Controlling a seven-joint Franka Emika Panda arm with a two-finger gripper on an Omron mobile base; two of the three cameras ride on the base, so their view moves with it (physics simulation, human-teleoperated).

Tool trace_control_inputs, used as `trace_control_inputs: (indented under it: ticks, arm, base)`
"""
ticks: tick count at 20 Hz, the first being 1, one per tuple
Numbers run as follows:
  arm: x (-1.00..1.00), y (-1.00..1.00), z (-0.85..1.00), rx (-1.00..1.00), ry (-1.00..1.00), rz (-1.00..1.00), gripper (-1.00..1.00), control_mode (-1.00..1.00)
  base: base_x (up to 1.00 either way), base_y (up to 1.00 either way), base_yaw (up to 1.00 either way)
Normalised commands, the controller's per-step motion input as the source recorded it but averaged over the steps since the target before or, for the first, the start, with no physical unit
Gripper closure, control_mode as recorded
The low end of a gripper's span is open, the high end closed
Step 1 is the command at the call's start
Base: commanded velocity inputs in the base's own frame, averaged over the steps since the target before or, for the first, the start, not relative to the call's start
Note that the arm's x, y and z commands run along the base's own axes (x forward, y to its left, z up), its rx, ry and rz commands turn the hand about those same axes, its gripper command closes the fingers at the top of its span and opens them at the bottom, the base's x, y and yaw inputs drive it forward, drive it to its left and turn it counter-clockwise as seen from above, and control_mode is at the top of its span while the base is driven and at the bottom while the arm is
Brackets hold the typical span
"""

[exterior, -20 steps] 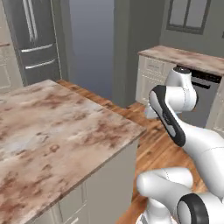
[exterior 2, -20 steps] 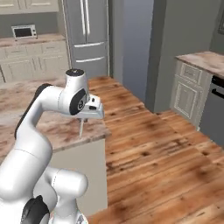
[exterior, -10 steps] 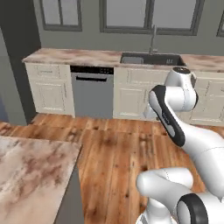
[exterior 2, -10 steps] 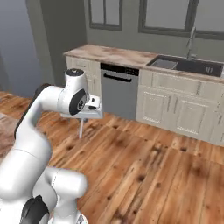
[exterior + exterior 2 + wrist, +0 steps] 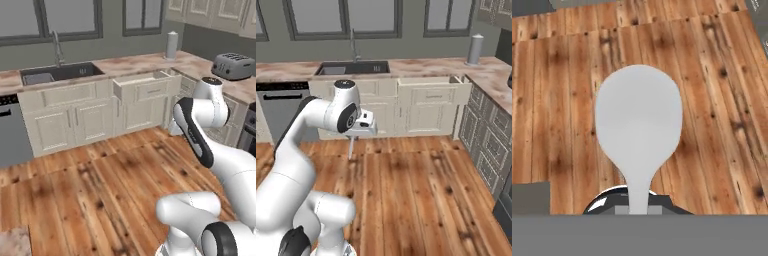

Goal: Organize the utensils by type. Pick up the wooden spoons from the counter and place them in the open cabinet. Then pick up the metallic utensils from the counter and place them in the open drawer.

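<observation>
My gripper (image 5: 351,138) is shut on the thin handle of a grey metallic utensil (image 5: 350,149) that hangs straight down over the wooden floor. In the hand view its round head (image 5: 638,120) points away from the fingers above the planks. The open drawer (image 5: 433,88) sticks out of the cream cabinets under the marbled worktop, right of the sink, and is far ahead of the gripper; it is also in the left base view (image 5: 145,85). A corner of the counter (image 5: 12,242) shows at the bottom left. The wooden spoons and the open cabinet are out of view.
A sink (image 5: 353,67) with a tap and a dishwasher (image 5: 283,107) line the far wall. A paper-towel roll (image 5: 171,45) and a toaster (image 5: 232,65) stand on the worktop that runs along the right side. Bare wooden floor (image 5: 416,200) lies between me and the cabinets.
The whole picture has swung from the island and fridge to the sink wall, so the base has moved. The arm's pose is unchanged and the gripper still holds the metal utensil.
</observation>
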Motion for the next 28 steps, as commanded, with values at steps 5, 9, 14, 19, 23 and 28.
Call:
trace_control_inputs:
  ticks: [5, 9, 14, 19, 23, 28]
  arm:
    - [0.00, 0.00, 0.00, 0.00, 0.00, 0.00, 1.00, 1.00]
    - [0.00, 0.00, 0.00, 0.00, 0.00, 0.00, 1.00, 1.00]
    - [0.00, 0.00, 0.00, 0.00, 0.00, 0.00, 1.00, 1.00]
    - [0.00, 0.00, 0.00, 0.00, 0.00, 0.00, 1.00, 1.00]
    - [0.00, 0.00, 0.00, 0.00, 0.00, 0.00, 1.00, 1.00]
    - [0.00, 0.00, 0.00, 0.00, 0.00, 0.00, 1.00, 1.00]
  base:
    - [0.76, 0.13, -0.54]
    - [0.92, 0.42, -0.39]
    - [0.91, 0.58, -0.36]
    - [0.90, 0.64, -0.33]
    - [0.83, 0.75, -0.27]
    - [0.67, 0.87, -0.22]
